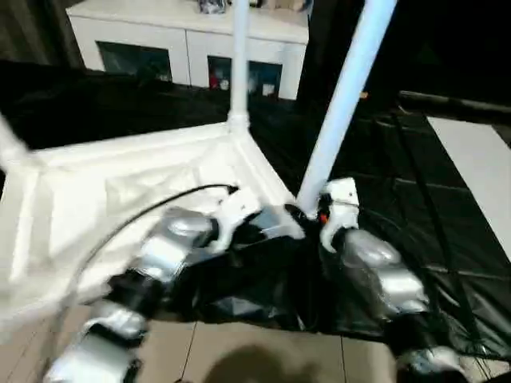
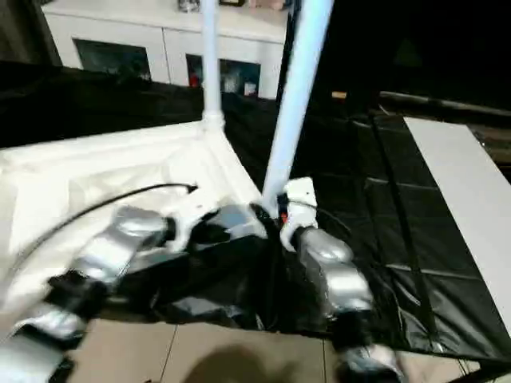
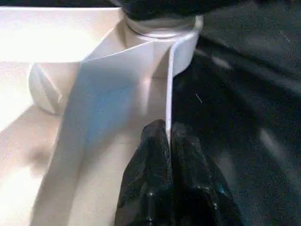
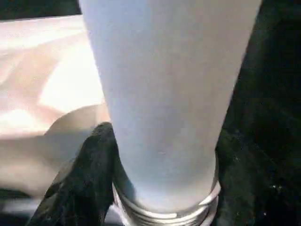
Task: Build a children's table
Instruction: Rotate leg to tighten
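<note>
The white tabletop lies upside down on a black sheet, ribbed side up. One white leg stands upright in its far corner socket, and the foot of another leg rises at the left corner. At the near right corner, my right gripper is shut on a tilted leg close to its lower end. In the right wrist view its black fingers flank that leg just above its threaded end. My left gripper is shut on the tabletop's thin rim beside that corner socket.
A white cabinet with dark glass doors stands behind the tabletop. The black sheet spreads to the right, where a white panel lies. Tiled floor runs along the near edge. A black cable arcs over my left forearm.
</note>
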Motion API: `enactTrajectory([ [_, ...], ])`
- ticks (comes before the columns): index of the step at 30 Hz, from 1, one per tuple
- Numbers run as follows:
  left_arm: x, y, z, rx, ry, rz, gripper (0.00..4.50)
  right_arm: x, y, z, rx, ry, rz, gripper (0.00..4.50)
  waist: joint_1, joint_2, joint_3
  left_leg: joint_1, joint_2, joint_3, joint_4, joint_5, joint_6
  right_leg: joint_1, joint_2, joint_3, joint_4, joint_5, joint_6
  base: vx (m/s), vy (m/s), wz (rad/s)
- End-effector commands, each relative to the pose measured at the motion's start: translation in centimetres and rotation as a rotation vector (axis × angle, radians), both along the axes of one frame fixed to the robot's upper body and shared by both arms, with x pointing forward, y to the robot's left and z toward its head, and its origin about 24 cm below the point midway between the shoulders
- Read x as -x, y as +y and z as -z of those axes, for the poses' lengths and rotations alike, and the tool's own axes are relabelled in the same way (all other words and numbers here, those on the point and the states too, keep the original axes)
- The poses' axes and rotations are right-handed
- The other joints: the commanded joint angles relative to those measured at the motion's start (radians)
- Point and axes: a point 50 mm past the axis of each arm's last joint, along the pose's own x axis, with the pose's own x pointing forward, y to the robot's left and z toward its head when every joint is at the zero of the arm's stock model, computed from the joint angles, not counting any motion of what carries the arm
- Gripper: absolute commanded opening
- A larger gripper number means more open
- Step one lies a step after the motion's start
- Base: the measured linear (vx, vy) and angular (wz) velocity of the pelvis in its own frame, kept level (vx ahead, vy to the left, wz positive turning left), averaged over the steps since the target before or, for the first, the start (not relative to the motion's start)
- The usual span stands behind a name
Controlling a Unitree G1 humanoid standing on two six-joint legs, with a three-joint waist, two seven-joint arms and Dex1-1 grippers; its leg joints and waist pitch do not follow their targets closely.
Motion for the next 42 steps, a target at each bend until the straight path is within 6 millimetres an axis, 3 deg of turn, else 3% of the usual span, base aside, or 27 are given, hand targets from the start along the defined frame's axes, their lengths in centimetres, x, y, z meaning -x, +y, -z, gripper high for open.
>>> enactTrajectory([
  [1,-1.4,-1.2,-1.4,0.056,-0.052,-0.133,0.00,1.6,0.9,4.1,-0.015,0.208,0.076,2.66,-0.008,0.013,-0.049,0.005,0.009,-0.009,-0.074,-0.342,-0.010,0.026,-0.052,0.031,-0.120,-0.583,-0.030,0.000,0.000,0.00],
  [3,-1.4,-3.2,-1.6,0.085,-0.052,-0.149,0.00,1.0,2.2,4.0,-0.067,0.214,0.144,2.66,-0.011,0.014,-0.053,0.001,0.011,-0.011,-0.078,-0.337,-0.005,0.031,-0.053,0.031,-0.115,-0.533,-0.041,0.000,0.000,0.00],
  [9,-1.5,-3.4,-1.6,0.059,-0.088,-0.125,0.00,0.3,3.7,2.4,-0.170,0.137,0.046,2.65,-0.014,0.014,-0.052,-0.001,0.013,-0.011,-0.084,-0.363,0.017,0.036,-0.055,0.029,-0.122,-0.519,-0.041,0.000,0.000,0.00],
  [11,-1.5,-3.0,-1.5,0.046,-0.090,-0.131,0.00,0.1,3.6,2.1,-0.170,0.115,0.042,3.21,-0.013,0.012,-0.051,-0.003,0.012,-0.010,-0.086,-0.354,0.020,0.037,-0.056,0.031,-0.121,-0.516,-0.045,0.000,0.000,0.00],
  [13,-1.7,-2.3,-1.4,0.018,-0.100,-0.133,0.00,-0.2,3.0,1.7,-0.161,0.076,0.043,3.40,-0.014,0.013,-0.050,-0.003,0.012,-0.010,-0.086,-0.358,0.023,0.036,-0.056,0.031,-0.123,-0.524,-0.044,0.000,0.000,0.00],
  [17,-1.8,-1.5,-1.3,-0.016,-0.116,-0.109,0.00,-0.6,1.9,0.8,-0.138,0.008,0.013,3.80,-0.014,0.011,-0.056,-0.020,0.012,-0.011,-0.087,-0.293,0.033,0.048,-0.059,0.031,-0.118,-0.503,-0.040,0.000,0.000,0.00],
  [20,-1.8,-0.8,-1.2,-0.041,-0.113,-0.086,0.00,-0.3,0.7,-0.2,-0.104,-0.041,-0.067,3.91,-0.011,0.014,-0.055,-0.015,0.017,-0.005,-0.086,-0.252,0.040,0.044,-0.055,0.038,-0.110,-0.424,-0.075,0.000,0.000,0.00],
  [22,-1.8,-0.5,-1.2,-0.047,-0.108,-0.065,0.00,0.0,-0.1,-0.7,-0.087,-0.056,-0.127,4.13,-0.009,0.010,-0.057,-0.018,0.019,-0.005,-0.085,-0.236,0.049,0.047,-0.055,0.039,-0.104,-0.398,-0.092,0.000,0.000,0.00],
  [24,-1.6,-0.2,-1.1,-0.056,-0.096,-0.036,0.00,0.7,-1.0,-1.0,-0.039,-0.067,-0.210,4.24,-0.008,0.018,-0.057,-0.017,0.018,-0.003,-0.084,-0.239,0.053,0.044,-0.054,0.041,-0.107,-0.405,-0.100,0.031,-0.008,0.01],
  [25,-1.5,-0.1,-1.1,-0.058,-0.094,-0.014,0.00,0.9,-1.4,-1.1,-0.021,-0.072,-0.235,4.24,-0.005,0.013,-0.061,-0.021,0.018,-0.002,-0.081,-0.215,0.055,0.048,-0.056,0.043,-0.101,-0.376,-0.104,0.000,0.000,0.00],
  [26,-1.4,0.0,-1.0,-0.061,-0.084,0.012,0.00,1.3,-2.1,-1.2,0.009,-0.077,-0.277,4.24,0.001,0.020,-0.065,-0.024,0.020,-0.003,-0.081,-0.173,0.058,0.052,-0.057,0.044,-0.093,-0.313,-0.123,0.000,0.000,0.00],
  [29,-0.7,0.2,-1.0,-0.064,-0.075,0.152,0.00,2.5,-3.6,-1.6,0.071,-0.086,-0.414,4.24,0.008,0.019,-0.067,-0.025,0.022,0.002,-0.074,-0.108,0.083,0.054,-0.053,0.047,-0.078,-0.169,-0.170,0.000,0.000,0.00],
  [32,0.8,0.6,-0.7,-0.103,-0.049,0.370,0.00,4.0,-4.4,-2.0,0.101,-0.077,-0.539,4.24,0.015,0.024,-0.065,-0.022,0.028,0.001,-0.078,-0.127,0.087,0.057,-0.056,0.047,-0.077,-0.172,-0.181,0.000,0.000,0.00],
  [36,1.3,0.9,-0.8,-0.101,-0.054,0.458,0.00,4.7,-4.8,-2.3,0.122,-0.075,-0.583,4.24,0.025,0.028,-0.060,-0.011,0.029,0.005,-0.080,-0.171,0.067,0.047,-0.055,0.050,-0.081,-0.199,-0.193,0.000,0.000,0.00],
  [38,1.5,0.8,-1.2,-0.094,-0.092,0.525,0.00,5.0,-5.1,-2.4,0.129,-0.072,-0.591,4.24,0.027,0.025,-0.058,-0.015,0.029,0.002,-0.084,-0.211,0.047,0.050,-0.058,0.049,-0.086,-0.263,-0.169,0.000,0.000,0.00],
  [41,1.3,0.9,-1.4,-0.109,-0.118,0.543,0.00,5.2,-5.2,-2.4,0.129,-0.066,-0.604,4.24,0.028,0.025,-0.059,-0.009,0.029,0.005,-0.082,-0.222,0.038,0.044,-0.059,0.052,-0.087,-0.269,-0.164,0.000,0.000,0.00],
  [42,1.1,1.0,-1.6,-0.121,-0.141,0.551,0.00,5.5,-5.1,-2.4,0.129,-0.062,-0.624,4.24,0.027,0.025,-0.059,-0.012,0.027,0.005,-0.082,-0.218,0.040,0.046,-0.057,0.051,-0.086,-0.269,-0.162,0.000,0.000,0.00],
])
